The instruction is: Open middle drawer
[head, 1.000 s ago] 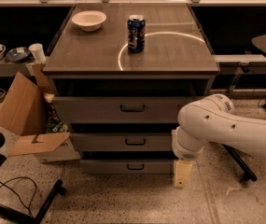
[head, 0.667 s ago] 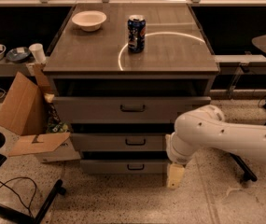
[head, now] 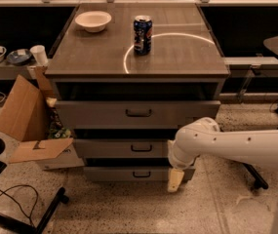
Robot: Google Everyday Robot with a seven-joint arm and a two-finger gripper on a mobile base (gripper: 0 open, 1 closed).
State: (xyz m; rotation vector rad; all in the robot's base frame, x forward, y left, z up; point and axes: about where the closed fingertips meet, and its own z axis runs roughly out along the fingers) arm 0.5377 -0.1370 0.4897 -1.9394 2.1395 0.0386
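Approach step: my tan gripper (head: 175, 180), spread fully open, hangs at 4 o'clock of the wide grey middle drawer's (head: 104, 149) dark bar handle (head: 141, 148), which I must grasp next.

Grey cabinet top (head: 177, 57) carries white bowl (head: 93, 20) and soda can (head: 142, 28) (upright); gripper (head: 175, 179) hangs just above floor (head: 129, 206)

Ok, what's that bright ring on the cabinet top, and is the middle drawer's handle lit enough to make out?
Camera view: the ring is glare, likely a lamp reflected in the glossy cabinet top, curving past the can. Same view: shadow fills the gap above the middle drawer, yet its dark handle shows clearly; the gripper hangs by the bottom drawer's right end.
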